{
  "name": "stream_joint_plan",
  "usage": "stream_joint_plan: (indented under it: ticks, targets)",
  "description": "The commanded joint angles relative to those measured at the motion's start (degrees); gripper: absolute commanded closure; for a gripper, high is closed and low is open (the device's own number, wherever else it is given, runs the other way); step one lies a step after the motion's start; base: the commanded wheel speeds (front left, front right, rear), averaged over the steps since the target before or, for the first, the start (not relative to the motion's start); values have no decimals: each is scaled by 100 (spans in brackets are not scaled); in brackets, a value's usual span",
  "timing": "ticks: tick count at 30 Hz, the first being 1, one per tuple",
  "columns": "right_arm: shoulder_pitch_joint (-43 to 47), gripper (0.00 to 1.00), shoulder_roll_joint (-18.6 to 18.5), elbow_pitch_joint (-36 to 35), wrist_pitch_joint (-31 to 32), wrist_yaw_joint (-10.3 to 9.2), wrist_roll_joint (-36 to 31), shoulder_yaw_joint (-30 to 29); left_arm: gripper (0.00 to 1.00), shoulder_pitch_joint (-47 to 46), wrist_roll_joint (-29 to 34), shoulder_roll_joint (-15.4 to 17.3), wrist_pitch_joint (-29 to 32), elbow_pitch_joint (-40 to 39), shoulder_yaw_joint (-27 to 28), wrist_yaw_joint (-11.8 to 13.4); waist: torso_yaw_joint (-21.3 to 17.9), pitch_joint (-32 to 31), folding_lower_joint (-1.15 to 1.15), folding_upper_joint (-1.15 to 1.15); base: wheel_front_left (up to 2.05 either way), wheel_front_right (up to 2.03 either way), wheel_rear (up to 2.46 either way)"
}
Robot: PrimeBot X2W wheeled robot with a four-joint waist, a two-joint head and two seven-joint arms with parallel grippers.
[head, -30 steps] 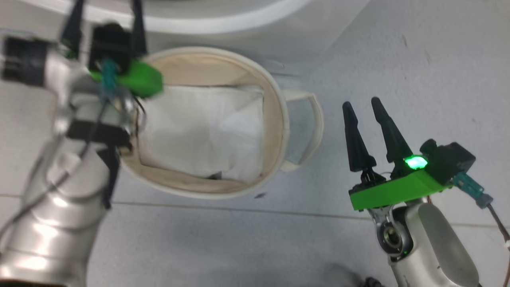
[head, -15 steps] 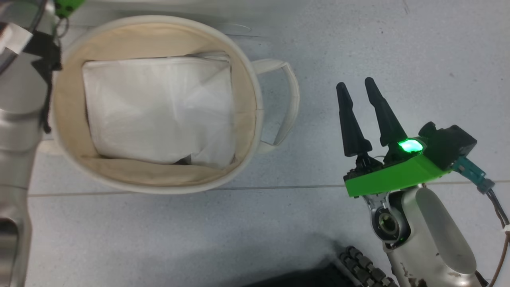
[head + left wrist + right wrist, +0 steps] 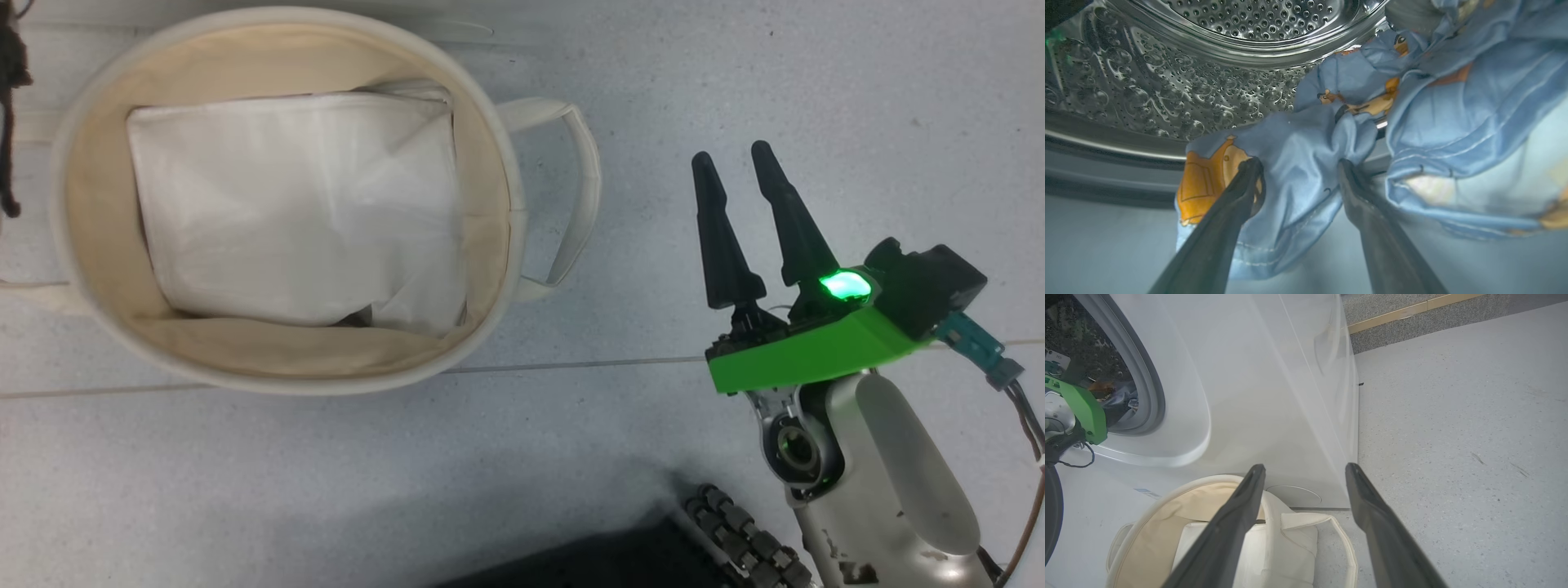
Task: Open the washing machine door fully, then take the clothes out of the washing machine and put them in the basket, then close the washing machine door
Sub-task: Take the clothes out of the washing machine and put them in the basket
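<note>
- Head view: the basket (image 3: 508,237) stands on the grey floor (image 3: 735,65) with a folded white sheet (image 3: 294,204) lying flat inside it. The right gripper (image 3: 731,155) hangs well apart from the basket's loop handle, its fingers spread and nothing between them.
- Left wrist view: the left gripper (image 3: 1299,163) is at the perforated steel drum (image 3: 1249,16). Its fingers are parted wide, with a fold of the clothes (image 3: 1453,102), light blue with orange figures, bunched between them and touching both.
- Right wrist view: the white washing machine (image 3: 1257,375) rises just behind the basket. The left arm's green mount (image 3: 1086,408) sits at the drum mouth. The right gripper's parted, empty fingers point over the basket's rim.
</note>
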Motion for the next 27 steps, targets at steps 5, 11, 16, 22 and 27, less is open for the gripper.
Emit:
stream_joint_plan:
  ticks: [5,11,16,22,27]
  targets:
    - [101,0,17,-218,-70,6,-62,98,0,-412,52,326,-46,99,-19,68,-5,112,-1,0,0,0,0]
    - [108,0,17,-249,-70,6,-100,110,100,-591,58,336,-196,355,-130,74,-11,160,-1,0,0,0,0]
    - [128,0,17,-261,-70,6,-129,126,100,-645,-98,226,-492,448,-102,181,33,135,-1,0,0,0,0]
    - [164,0,17,-186,-70,6,-146,190,100,-487,-391,75,-1171,457,-16,306,123,-91,-1,0,0,0,0]
    - [216,0,17,-122,-70,6,-188,240,100,-218,-748,-128,-1948,292,117,381,199,-450,-1,0,0,0,0]
